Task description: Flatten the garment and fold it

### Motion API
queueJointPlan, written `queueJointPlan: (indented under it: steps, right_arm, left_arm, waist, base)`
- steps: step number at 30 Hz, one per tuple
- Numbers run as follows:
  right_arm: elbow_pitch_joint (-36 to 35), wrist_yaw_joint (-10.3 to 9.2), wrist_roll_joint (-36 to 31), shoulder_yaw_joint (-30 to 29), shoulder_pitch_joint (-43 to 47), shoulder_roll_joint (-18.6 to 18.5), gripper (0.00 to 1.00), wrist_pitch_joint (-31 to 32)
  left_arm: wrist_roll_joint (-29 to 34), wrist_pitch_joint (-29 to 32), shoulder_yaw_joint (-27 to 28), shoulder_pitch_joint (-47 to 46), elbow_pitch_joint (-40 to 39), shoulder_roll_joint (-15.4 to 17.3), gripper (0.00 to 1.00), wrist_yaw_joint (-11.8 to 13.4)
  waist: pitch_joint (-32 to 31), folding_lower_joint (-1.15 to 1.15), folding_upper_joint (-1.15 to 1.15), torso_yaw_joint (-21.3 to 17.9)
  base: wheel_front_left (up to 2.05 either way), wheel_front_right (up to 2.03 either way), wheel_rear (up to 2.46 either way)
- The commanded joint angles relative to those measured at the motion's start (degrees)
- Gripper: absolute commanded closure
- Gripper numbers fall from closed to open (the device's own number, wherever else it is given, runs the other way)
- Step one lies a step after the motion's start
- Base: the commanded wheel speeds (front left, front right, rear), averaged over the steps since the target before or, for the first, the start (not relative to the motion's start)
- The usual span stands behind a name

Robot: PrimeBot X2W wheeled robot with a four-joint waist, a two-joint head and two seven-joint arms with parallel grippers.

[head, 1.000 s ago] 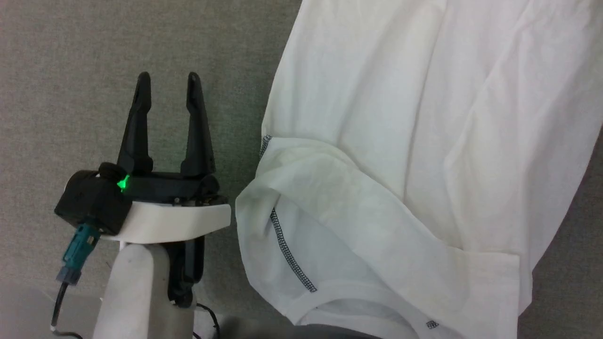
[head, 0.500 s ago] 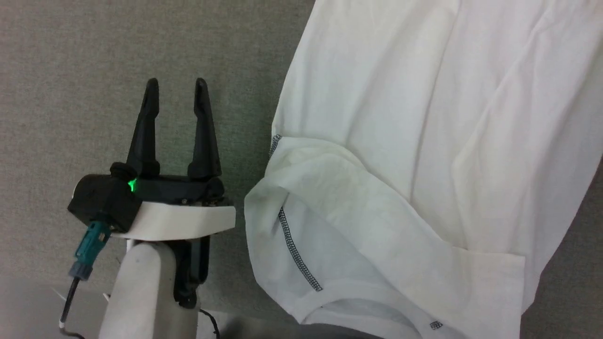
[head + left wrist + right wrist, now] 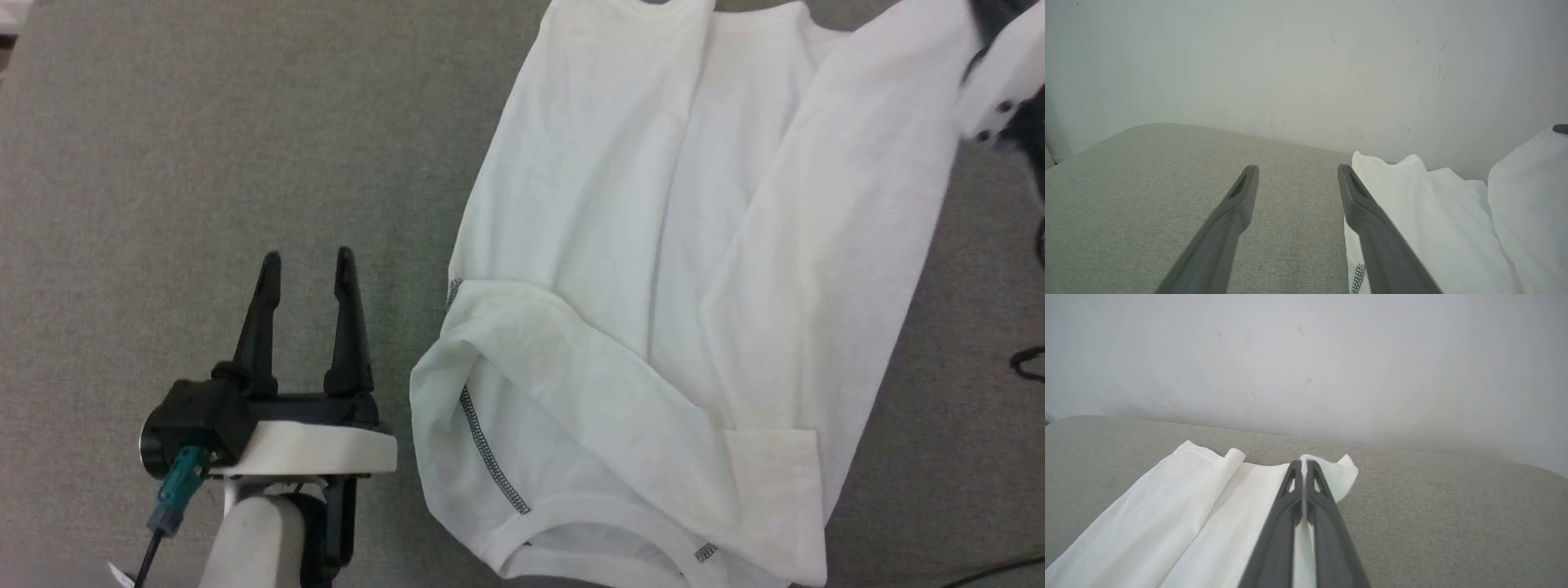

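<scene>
view now wider; right tool (image 3: 1303,463) tight on garment (image 3: 1184,506)

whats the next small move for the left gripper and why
Probably slide the left gripper rightward to the edge of the garment by the dark stitched seam and pinch it. It is open over the grey surface, while the right gripper is shut on the far edge, so a second grip could pull it flat.

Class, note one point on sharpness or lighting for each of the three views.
Head view: even light, no glare, stitching on the shirt crisp. Left wrist view: left gripper soft up close. Right wrist view: hazy throughout, right gripper blurred.
</scene>
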Motion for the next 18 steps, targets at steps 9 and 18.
queueJointPlan:
  steps: [9, 18]
  right_arm:
    - [-20.05, -0.05, 4.35, 16.08, 19.89, 5.60, 1.00, 0.24]
    - [-28.22, -0.05, 5.86, 25.36, 32.64, 14.71, 1.00, -1.04]
  left_arm:
    - [0.32, -0.28, 2.69, 5.95, 2.11, 0.57, 0.00, 0.86]
    - [0.05, 1.00, 2.08, 7.74, 2.28, 1.07, 0.00, 0.96]
  waist:
    - [-13.34, 0.01, 0.00, -6.75]
    - [-15.41, 0.01, 0.00, -7.04]
  base:
    - [0.00, 0.00, 0.00]
    - [0.00, 0.00, 0.00]
